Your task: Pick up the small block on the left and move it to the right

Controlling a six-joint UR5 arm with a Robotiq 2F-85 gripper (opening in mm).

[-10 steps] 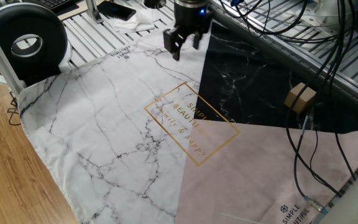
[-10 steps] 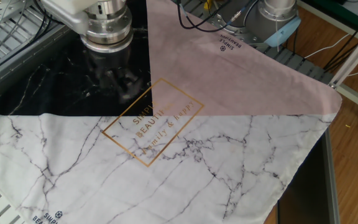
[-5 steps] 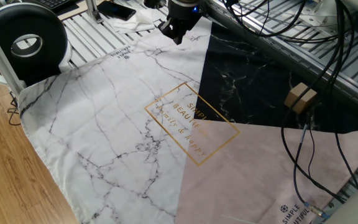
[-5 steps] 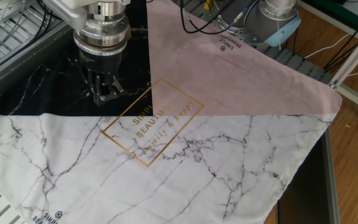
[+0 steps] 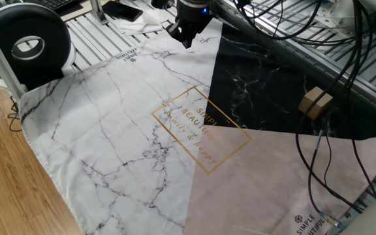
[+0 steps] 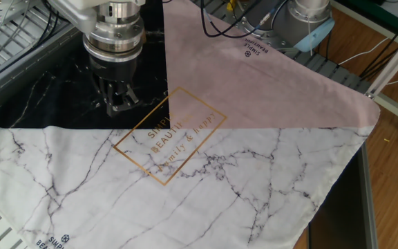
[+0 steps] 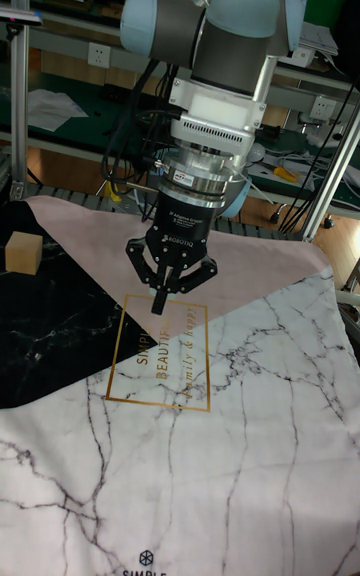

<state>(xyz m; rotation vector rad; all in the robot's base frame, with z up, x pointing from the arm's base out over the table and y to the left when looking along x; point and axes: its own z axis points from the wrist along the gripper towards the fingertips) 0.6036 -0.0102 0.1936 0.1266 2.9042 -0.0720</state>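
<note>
Step in hand judged: approach to block, nothing gripped yet.
- Small block point(image 5: 315, 102) seen on black part of cloth point(image 5: 142, 130), close to cloth edge, cables point(image 5: 344, 59) hanging just beside.
- Gripper point(image 7: 166, 288) raised above cloth middle, well apart from block; fingers nearly together, empty.
- Advised: gripper opened wide before descent, centred over block, fingers squared to 2 opposite faces, cables avoided.

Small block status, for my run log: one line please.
small block: on black cloth, ungrasped | end effector: fingers closed, empty, far from block | phase: pre-approach
</note>
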